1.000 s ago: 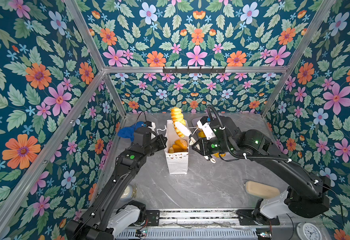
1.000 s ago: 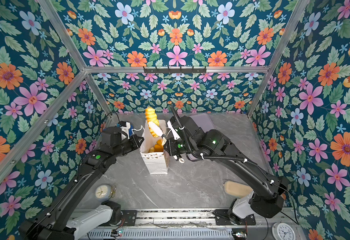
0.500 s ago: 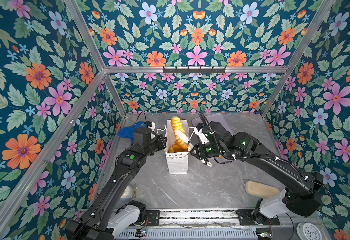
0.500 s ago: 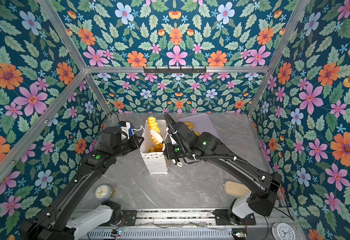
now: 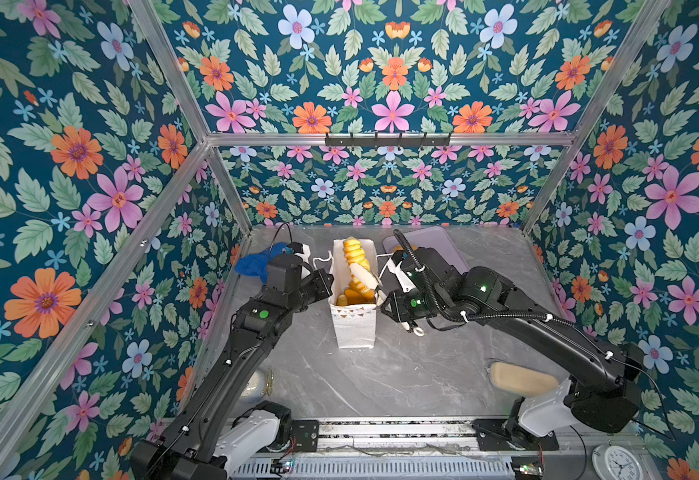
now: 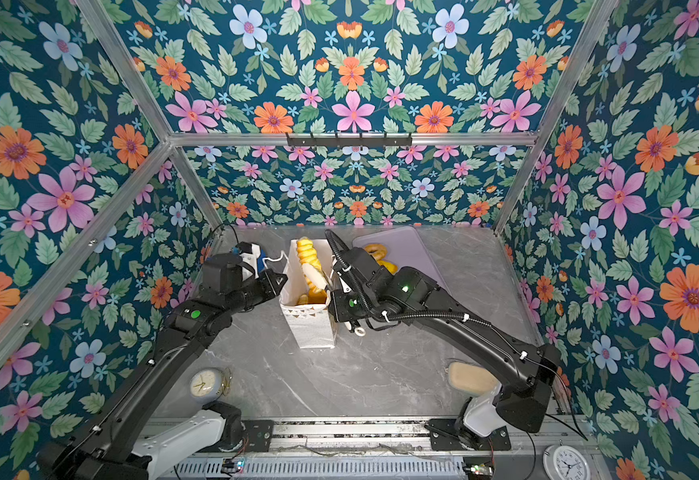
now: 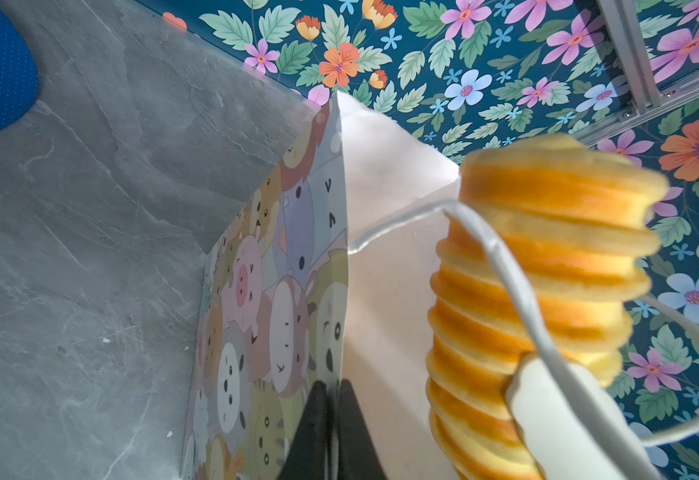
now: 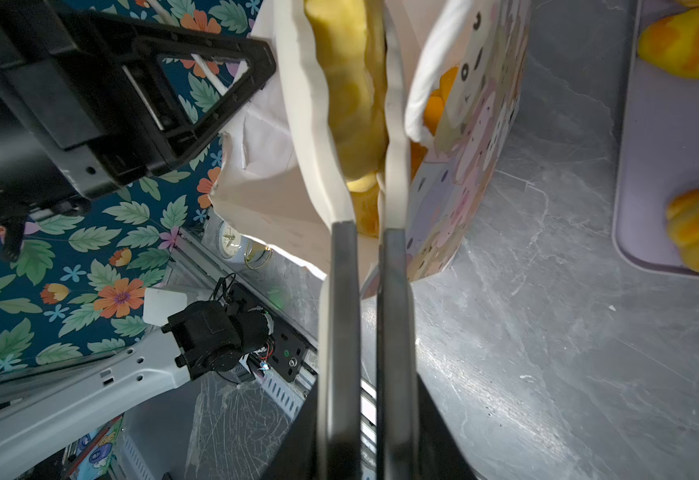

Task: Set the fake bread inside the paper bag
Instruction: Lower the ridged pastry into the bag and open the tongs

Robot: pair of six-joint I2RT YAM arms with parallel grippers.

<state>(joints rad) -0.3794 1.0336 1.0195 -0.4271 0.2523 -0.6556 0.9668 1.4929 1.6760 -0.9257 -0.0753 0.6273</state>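
Pastries [image 5: 352, 296] already lie deep in the paper bag [image 5: 354, 328]. A long ridged loaf [image 5: 354, 254] [image 5: 369, 281] stands in its mouth, top well above the rim, with the right gripper pressing it from both sides. The left gripper [image 7: 331, 399] pinches the bag's side wall. A bagel [image 6: 375, 250] and two striped pieces [image 8: 684, 37] wait on the lilac tray [image 6: 418, 253]. The mouth is narrow and a cord handle [image 7: 501, 266] crosses the loaf. The marble table [image 5: 402, 374] offers room.
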